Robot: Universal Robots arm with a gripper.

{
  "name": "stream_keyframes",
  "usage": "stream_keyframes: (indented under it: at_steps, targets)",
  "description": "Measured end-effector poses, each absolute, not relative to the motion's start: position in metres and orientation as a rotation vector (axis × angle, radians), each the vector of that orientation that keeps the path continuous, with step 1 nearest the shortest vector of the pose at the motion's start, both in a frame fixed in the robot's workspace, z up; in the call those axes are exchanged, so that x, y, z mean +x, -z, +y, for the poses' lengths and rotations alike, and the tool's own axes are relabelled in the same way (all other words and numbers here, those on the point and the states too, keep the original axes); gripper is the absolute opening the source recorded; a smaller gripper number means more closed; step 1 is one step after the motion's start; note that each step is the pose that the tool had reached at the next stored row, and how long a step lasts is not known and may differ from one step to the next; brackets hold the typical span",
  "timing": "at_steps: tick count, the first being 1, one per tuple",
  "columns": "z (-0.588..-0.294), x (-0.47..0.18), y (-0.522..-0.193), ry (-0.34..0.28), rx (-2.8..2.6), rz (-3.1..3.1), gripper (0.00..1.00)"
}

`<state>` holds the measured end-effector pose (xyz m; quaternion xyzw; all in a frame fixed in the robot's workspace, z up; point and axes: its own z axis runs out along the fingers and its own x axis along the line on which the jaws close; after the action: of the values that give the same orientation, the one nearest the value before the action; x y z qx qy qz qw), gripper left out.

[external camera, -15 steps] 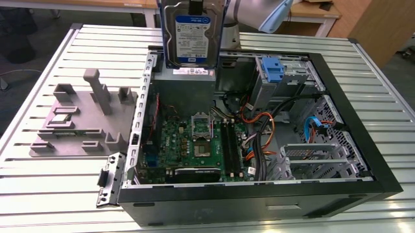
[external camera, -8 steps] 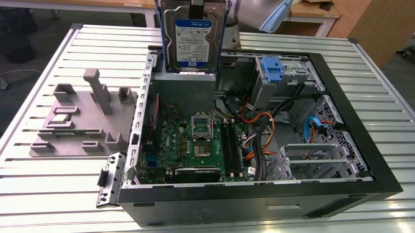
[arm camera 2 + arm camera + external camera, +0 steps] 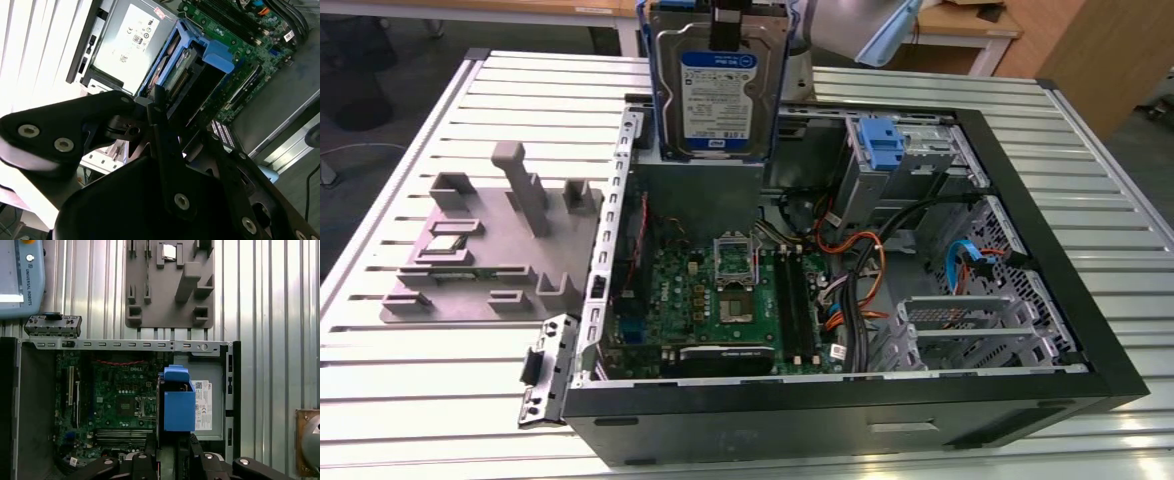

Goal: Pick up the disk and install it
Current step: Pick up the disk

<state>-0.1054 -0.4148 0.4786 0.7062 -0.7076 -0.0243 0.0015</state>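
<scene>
open black tower case [image 3: 854, 415] lies on its side on the slatted aluminium bench [image 3: 427, 400], side panel off and sheet-metal walls bare. inside the case: green motherboard [image 3: 720, 300], glossy with a square cpu socket and long ram slots, loose orange and black cables [image 3: 854, 265], a perforated steel drive cage [image 3: 967, 330], and a narrow upright blue plastic bracket [image 3: 881, 145] at the case's far wall in the exterior view. a grey metal power supply box [image 3: 125, 45] with a white sticker sits in a far corner of the case.

the disk [image 3: 718, 90] is a flat rectangular silver hard drive with a white label and blue band, and smooth blue plastic rails along both long edges. it is held on edge, clear of the case floor, above the power supply box, with the label facing the exterior camera. in the first wrist view the disk [image 3: 179, 402] shows end-on as a blue block over the case interior.

the end effector [image 3: 173, 442] is black, with bolted linkage arms. its thin flat fingers [image 3: 159, 107] are clamped tight on the disk's upper end, and nothing else touches the disk.

outside the case, a matte grey moulded fixture [image 3: 494, 250] with blocky posts and slots lies flat on the bench beside the case's open metal edge. a pale blue handheld pendant [image 3: 20, 280] lies on the bench near a case corner.
</scene>
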Motion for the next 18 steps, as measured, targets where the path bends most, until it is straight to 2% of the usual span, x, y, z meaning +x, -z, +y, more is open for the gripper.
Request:
stream_keyframes:
  at_steps: [18]
  targets:
    - [-0.419,-0.089,-0.479,0.076,2.216,-2.221,0.35]
